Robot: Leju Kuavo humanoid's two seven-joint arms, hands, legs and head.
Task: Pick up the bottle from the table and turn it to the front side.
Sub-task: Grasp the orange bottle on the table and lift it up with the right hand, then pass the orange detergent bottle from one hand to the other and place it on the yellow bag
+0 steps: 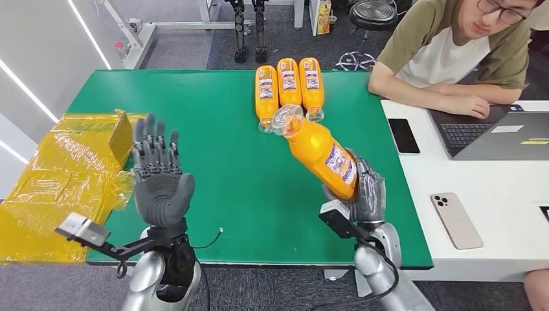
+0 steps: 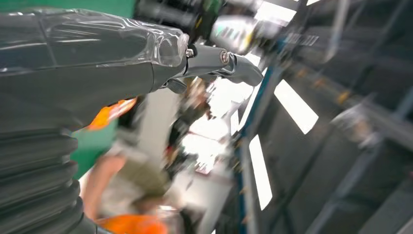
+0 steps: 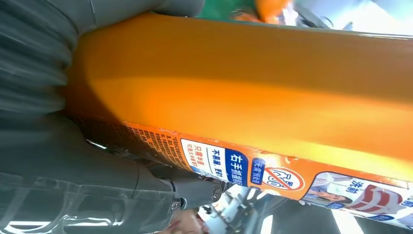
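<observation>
While the bottle [image 1: 320, 152] is gripped by the right hand [image 1: 362, 191] above the table [image 1: 220, 181], tilted, turning is judged underway; label rotation probably needed next. Left hand [image 1: 158, 175] is raised, empty, fingers apart.

the head view is bright, evenly lit and sharp, with soft shadows on the green worktop [image 1: 220, 149]. the left wrist view is heavily motion-blurred, with glaring white ceiling lights. the right wrist view is close, its edges smeared.
</observation>
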